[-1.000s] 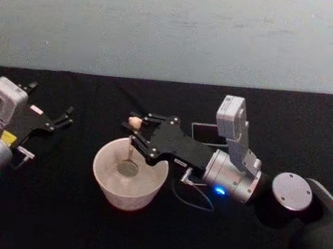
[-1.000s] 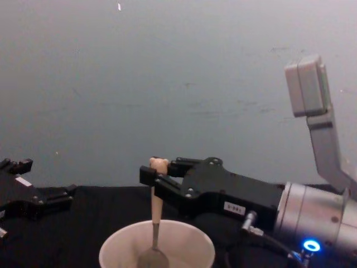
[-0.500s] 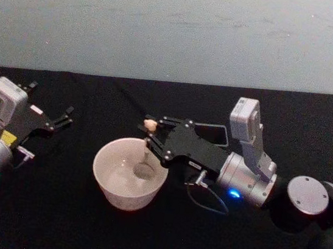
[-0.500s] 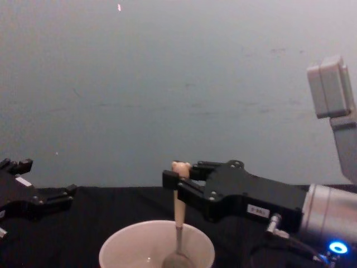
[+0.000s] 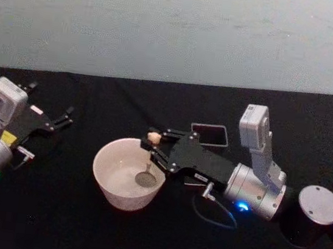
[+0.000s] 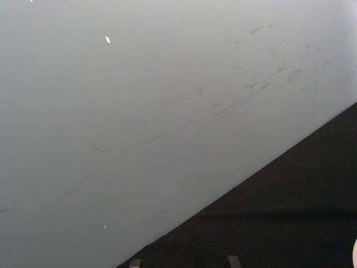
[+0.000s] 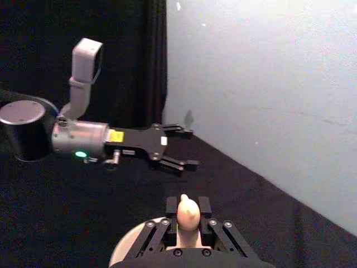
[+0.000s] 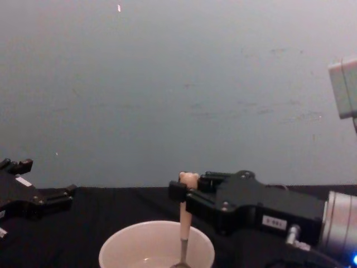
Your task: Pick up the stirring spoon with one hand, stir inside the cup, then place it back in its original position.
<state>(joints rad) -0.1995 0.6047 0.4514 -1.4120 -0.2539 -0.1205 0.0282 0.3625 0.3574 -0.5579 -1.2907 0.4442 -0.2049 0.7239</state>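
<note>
From the head view we see the right end effector (image 5: 153,142) reaching in over the right side of the cup (image 5: 121,197), clenched on the spoon (image 5: 148,162) just below its bear head. The spoon stands close to upright, its lower end down inside the cup near the bottom, right of centre.

The chest view gives us the side-on picture that the head view lacks: the stick drops straight from the black fingers past the rim, and the bear head pokes up just above them (its two ears are plain here).

The right wrist view looks down onto the top of the bear head, pinched between the two fingers, with part of the cup's rim beneath. Farther off it catches the left end effector (image 7: 183,148), released with its fingers spread, hovering over the black surface (image 5: 139,237) well apart from the cup.

A dark square holder (image 5: 209,134) sits on the surface behind the right end effector. The left wrist view takes in the pale wall (image 6: 139,111) and a wedge of the surface.
</note>
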